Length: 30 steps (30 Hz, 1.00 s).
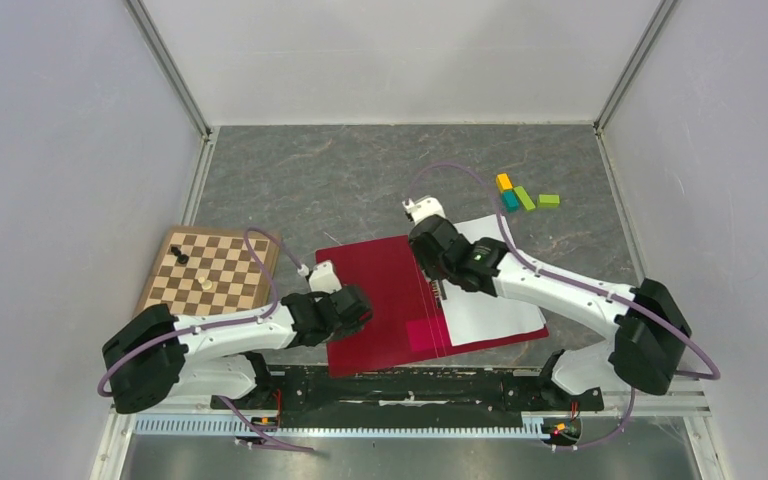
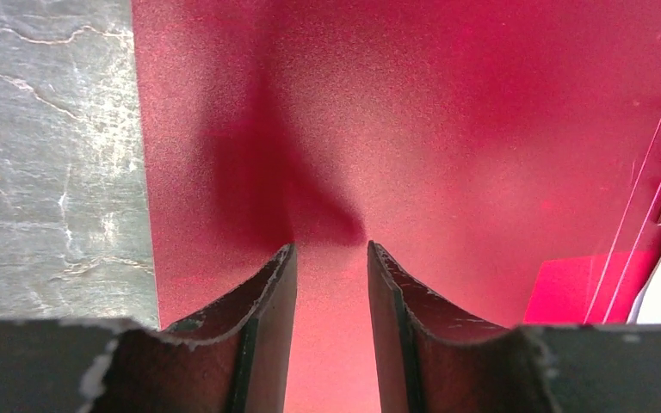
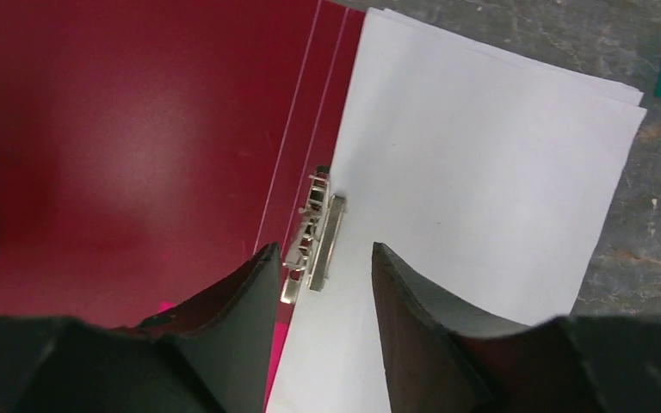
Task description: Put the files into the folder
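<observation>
Folder lies open mid-table, with the files stacked on its 3 o'clock half. Left gripper is over the 9 o'clock flap, released and empty. Right gripper is released above the metal clip. Chessboard sits at 9 o'clock.

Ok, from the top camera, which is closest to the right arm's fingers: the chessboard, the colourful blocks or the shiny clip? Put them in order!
From the right fingers:
1. Shiny clip, right beside them, on the folder.
2. Colourful blocks, farther back, to the right.
3. Chessboard, far left.
</observation>
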Each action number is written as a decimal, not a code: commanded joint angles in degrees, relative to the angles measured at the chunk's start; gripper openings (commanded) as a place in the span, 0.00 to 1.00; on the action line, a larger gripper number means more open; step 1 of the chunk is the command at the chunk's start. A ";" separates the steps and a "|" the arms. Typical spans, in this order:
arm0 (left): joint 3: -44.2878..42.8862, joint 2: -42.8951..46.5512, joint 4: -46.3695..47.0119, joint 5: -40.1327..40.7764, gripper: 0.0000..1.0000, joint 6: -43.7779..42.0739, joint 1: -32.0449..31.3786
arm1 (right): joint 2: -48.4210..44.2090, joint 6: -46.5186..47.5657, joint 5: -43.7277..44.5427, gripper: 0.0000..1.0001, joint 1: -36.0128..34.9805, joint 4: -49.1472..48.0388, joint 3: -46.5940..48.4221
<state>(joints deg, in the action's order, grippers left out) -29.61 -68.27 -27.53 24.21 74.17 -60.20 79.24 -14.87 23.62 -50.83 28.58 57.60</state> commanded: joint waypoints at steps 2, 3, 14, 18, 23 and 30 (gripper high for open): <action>0.11 -0.61 -1.74 3.35 0.44 9.31 -0.48 | 4.43 0.86 3.40 0.43 -4.36 4.01 5.00; 0.27 -0.14 -2.11 3.83 0.47 9.85 -0.51 | 4.85 0.95 3.58 0.42 -5.21 4.22 5.07; -0.26 -0.53 -4.73 4.89 0.68 12.46 -0.47 | 7.78 1.42 3.42 0.28 -7.18 3.27 3.89; -0.19 -0.82 -4.73 4.71 0.68 12.73 -0.52 | 8.67 1.81 4.15 0.26 -7.17 3.00 3.62; 0.34 -0.82 -4.75 4.62 0.68 13.43 -0.51 | 9.33 2.15 4.14 0.20 -7.27 2.74 3.48; 0.66 -0.98 -4.73 4.36 0.68 14.06 -0.45 | 8.84 1.98 4.12 0.16 -7.26 2.50 1.78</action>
<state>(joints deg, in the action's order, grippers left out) -30.04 -67.88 -29.06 27.35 85.10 -60.51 88.36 -13.26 26.04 -57.71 32.16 60.12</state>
